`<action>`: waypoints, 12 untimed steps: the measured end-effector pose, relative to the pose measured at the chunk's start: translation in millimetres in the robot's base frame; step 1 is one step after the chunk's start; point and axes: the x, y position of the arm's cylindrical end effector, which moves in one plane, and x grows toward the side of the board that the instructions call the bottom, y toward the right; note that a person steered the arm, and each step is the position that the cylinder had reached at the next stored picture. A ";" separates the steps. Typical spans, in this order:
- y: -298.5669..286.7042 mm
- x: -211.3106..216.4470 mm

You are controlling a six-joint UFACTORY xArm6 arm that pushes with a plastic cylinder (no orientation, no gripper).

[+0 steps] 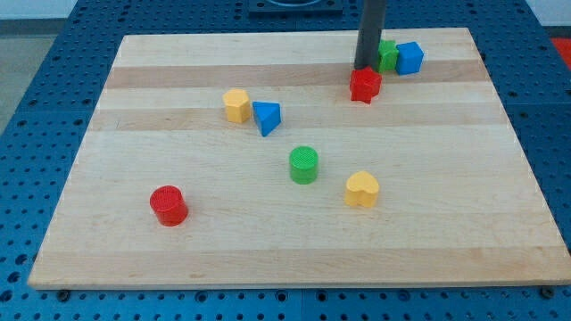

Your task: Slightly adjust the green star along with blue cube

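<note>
My tip (365,68) stood in the upper right part of the frame, just left of the green star (386,55) and just above the red block (364,85), which looked like a star. The tool was only a plain rod, so it had nothing to open or close and it held nothing. The green star touched the blue cube (409,58) on its right side, near the top edge of the wooden worktop (446,196). Near the centre were a yellow block (236,104) beside a blue triangle (267,117), a green cylinder (303,165) and a yellow heart (361,189). A red cylinder (168,204) was at lower left.
</note>
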 end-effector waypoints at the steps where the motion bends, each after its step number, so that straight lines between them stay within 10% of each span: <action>1: -41.8 0.4; 3: -93.3 16.0; 5: -43.5 -72.8; 7: 41.3 -70.7; 12: 35.2 -36.8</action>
